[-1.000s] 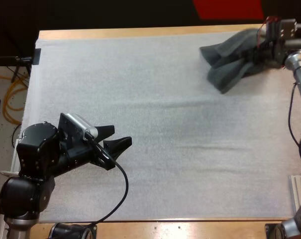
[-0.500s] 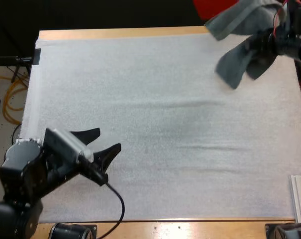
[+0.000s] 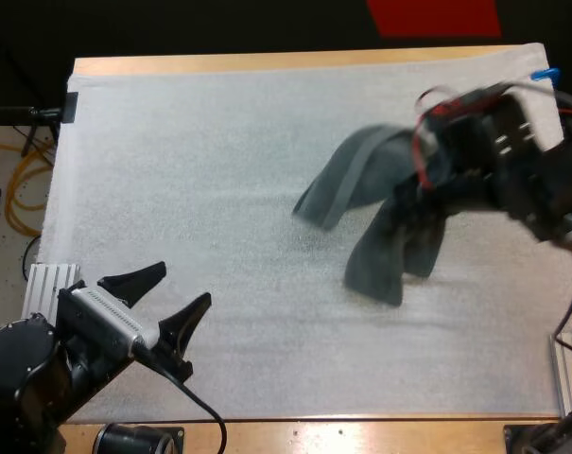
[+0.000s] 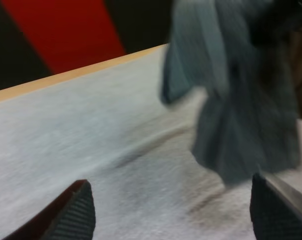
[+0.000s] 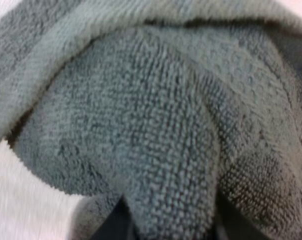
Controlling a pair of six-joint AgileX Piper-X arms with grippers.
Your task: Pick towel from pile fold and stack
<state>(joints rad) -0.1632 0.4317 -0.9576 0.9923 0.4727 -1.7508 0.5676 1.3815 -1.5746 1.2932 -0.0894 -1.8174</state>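
White mat lies under right end effector clamping towel; left end effector gapes empty.

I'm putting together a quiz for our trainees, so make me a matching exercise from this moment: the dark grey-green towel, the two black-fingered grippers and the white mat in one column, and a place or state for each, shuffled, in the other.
Column one:
1. dark grey-green towel
2. left gripper
3. right gripper
4. white mat

Column two:
A. open, over the mat's near left corner
B. spread over the wooden table
C. dangling right of the mat's centre
D. shut on the towel

Pairs: 1-C, 2-A, 3-D, 4-B
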